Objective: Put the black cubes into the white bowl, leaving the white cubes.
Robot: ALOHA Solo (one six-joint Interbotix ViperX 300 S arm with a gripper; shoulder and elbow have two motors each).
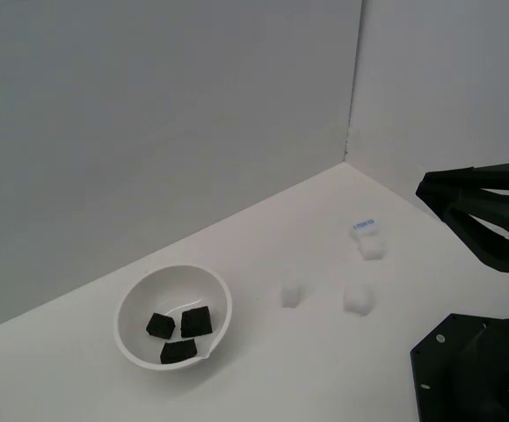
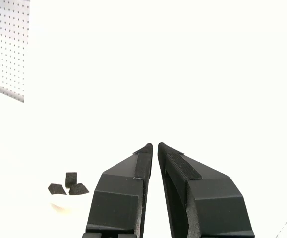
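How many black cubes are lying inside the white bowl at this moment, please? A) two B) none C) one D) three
D: the exterior view shows three black cubes resting together inside the white bowl, while only the white cubes lie on the table outside it.

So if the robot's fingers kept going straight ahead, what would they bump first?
Probably nothing close: the gripper is shut and empty, and ahead of its tips the wrist view shows only bright white. The white bowl sits off to one side.
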